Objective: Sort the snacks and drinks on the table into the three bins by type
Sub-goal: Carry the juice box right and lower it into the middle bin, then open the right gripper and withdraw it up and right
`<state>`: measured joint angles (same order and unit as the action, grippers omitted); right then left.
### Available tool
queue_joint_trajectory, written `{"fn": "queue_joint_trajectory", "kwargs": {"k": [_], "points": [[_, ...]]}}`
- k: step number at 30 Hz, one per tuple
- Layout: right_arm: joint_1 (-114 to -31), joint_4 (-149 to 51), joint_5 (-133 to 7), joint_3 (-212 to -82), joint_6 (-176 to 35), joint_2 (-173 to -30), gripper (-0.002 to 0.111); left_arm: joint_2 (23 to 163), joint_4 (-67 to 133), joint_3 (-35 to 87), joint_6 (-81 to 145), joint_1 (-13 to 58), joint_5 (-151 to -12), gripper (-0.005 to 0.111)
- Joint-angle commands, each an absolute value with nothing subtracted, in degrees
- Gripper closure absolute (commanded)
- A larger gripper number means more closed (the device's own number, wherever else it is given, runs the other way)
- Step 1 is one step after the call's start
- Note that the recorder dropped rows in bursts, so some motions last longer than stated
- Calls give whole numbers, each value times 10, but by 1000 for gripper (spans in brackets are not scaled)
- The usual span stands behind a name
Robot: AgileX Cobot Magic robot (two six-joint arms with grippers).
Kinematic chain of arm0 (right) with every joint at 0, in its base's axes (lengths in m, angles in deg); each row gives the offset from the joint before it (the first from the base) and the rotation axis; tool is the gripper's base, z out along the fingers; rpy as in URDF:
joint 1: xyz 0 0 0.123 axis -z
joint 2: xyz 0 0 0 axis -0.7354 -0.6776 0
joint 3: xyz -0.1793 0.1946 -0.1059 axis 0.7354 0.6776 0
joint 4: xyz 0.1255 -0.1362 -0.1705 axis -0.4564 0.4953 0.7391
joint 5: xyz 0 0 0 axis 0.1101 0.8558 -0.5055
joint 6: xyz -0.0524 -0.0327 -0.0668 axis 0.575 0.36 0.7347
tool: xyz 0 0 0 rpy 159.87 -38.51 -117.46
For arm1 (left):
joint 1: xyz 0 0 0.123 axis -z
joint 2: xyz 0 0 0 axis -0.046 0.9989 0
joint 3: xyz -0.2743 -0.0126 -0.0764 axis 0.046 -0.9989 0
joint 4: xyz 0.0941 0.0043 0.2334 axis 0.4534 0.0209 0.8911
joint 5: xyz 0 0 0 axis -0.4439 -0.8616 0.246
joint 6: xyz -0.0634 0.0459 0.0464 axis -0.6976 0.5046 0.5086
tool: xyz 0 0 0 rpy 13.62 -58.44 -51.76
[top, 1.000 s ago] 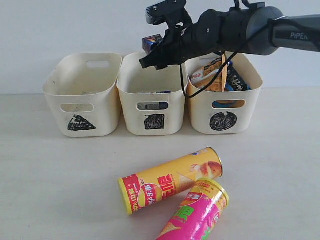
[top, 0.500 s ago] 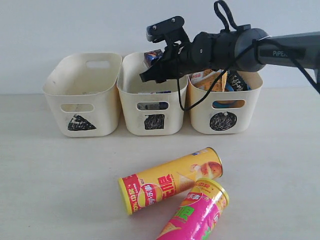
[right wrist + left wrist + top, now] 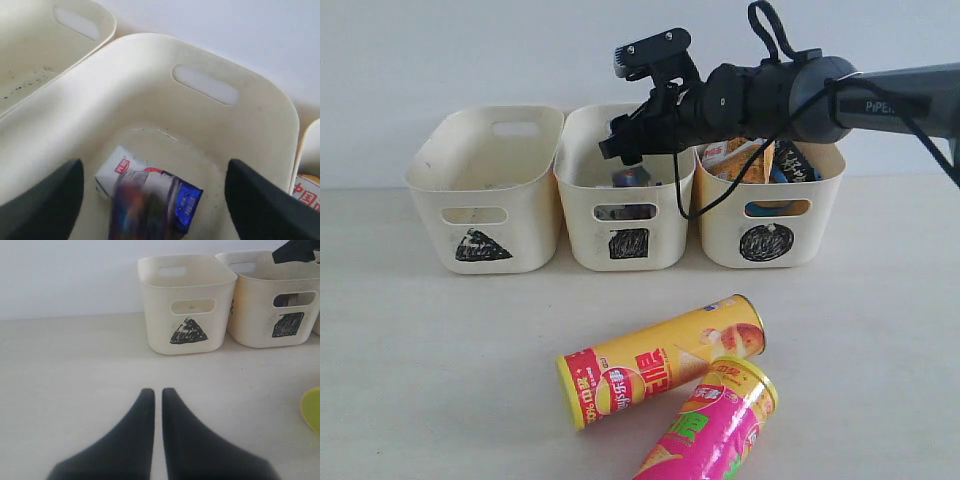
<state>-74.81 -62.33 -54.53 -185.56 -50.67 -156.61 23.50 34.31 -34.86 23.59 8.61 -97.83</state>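
My right gripper point(image 3: 622, 146) point(image 3: 154, 172) hangs open over the middle bin point(image 3: 582, 215), the one marked with a square. A dark purple carton point(image 3: 137, 210) point(image 3: 632, 177) is a blur below the jaws, loose inside that bin point(image 3: 225, 130). Under it lies the white and blue carton point(image 3: 117, 170). On the table point(image 3: 420, 360) in front, the yellow tube point(image 3: 655, 362) and pink tube point(image 3: 715, 430) lie on their sides. An orange-brown bag point(image 3: 752, 155) and a blue-black bag point(image 3: 792, 160) sit in the circle bin point(image 3: 720, 230). My left gripper point(image 3: 158, 392) is shut and holds nothing, low over bare table.
The triangle bin point(image 3: 485, 200) point(image 3: 187, 305) stands at the left of the row, nothing showing inside it. The square bin point(image 3: 260, 315) is beside it. A yellow-green round edge point(image 3: 312, 409) shows at the side of the left wrist view.
The right gripper's jaws have opened and the purple carton has dropped from them into the square bin. A second ago the arm held it higher. The tubes have not moved.
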Motion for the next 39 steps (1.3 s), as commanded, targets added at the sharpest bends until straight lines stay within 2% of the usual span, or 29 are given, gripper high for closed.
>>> {"fn": "queue_joint_trajectory", "kwargs": {"k": [1,7,10,12,15,17,33,39], "points": [[-743,-621,-552,-1859,-506,-1563,35,233,339,-347,231,85,-975,102],[-743,-621,-548,-1859,-505,-1563,36,233,339,-347,231,85,-975,102],[-743,-621,-540,-1859,-505,-1562,42,233,339,-347,231,85,-975,102],[-743,-621,-534,-1859,-505,-1560,51,233,339,-347,231,85,-975,102],[-743,-621,-514,-1859,-507,-1554,81,233,339,-347,231,85,-975,102],[-743,-621,-501,-1859,-506,-1548,106,233,339,-347,231,85,-976,102],[-740,-616,-456,-1857,-524,-1507,108,233,339,-347,231,85,-975,102],[-712,-615,-474,-1806,-534,-1475,108,233,339,-347,231,85,-975,102]]}}
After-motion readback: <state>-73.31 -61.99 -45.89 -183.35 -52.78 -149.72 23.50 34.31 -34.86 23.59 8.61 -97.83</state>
